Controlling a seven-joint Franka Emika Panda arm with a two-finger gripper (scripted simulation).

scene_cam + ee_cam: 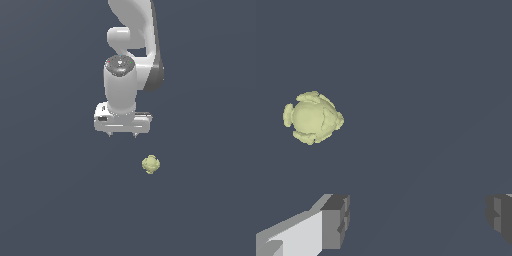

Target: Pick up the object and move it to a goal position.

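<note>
Object (150, 164) nearest exterior camera, lay alone on dark floor (55, 200), lumpy, pale yellow-green. Gripper (122, 135) behind, toward exterior view's left, hung apart from object, not touching. Fingers (335, 220) spread wide, nothing held. White arm (132, 45) farthest back.

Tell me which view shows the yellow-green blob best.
Wrist view: the blob looks large there, its knobbly bumps distinct, nothing covering it. The exterior view shows it only as a small lump, apart from the hand.
</note>
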